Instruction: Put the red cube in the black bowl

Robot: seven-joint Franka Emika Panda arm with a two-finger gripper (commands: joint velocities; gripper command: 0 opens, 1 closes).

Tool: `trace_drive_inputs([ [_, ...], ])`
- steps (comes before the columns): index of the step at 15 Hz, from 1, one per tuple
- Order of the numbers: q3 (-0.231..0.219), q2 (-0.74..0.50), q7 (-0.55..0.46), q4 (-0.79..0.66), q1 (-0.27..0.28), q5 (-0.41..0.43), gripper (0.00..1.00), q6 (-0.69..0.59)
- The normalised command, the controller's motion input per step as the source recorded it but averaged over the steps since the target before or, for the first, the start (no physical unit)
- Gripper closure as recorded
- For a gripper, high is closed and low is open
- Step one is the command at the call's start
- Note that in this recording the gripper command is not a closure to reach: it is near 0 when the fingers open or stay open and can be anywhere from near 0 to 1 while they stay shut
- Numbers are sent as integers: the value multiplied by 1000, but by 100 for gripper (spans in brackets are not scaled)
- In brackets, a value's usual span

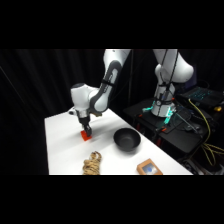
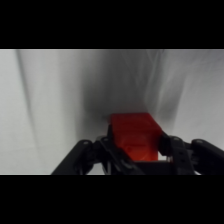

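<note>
My arm (image 1: 107,85) is glossy white, built of rounded, bulging segments joined by dark grey to black bands at the joints. The wrist housing is a smooth white block with curved corners. Below it hangs my gripper (image 1: 86,131), black and compact, narrowing toward its tips. From the wrist camera its linkage (image 2: 95,157) shows as matte black, curved, jointed bars. My base column (image 1: 165,85) is white too, with a teal-green glow near its foot.
</note>
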Motion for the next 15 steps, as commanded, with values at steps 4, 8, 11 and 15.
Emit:
trace_drive_inputs([
  [4, -3, -394, 105, -217, 33, 19, 100, -185],
  [8, -45, -506, 134, -229, 88, 15, 100, -351],
  [11, -109, -529, 193, -273, 170, -84, 100, -330],
  [15, -89, -550, 192, -361, 173, -117, 100, -202],
])
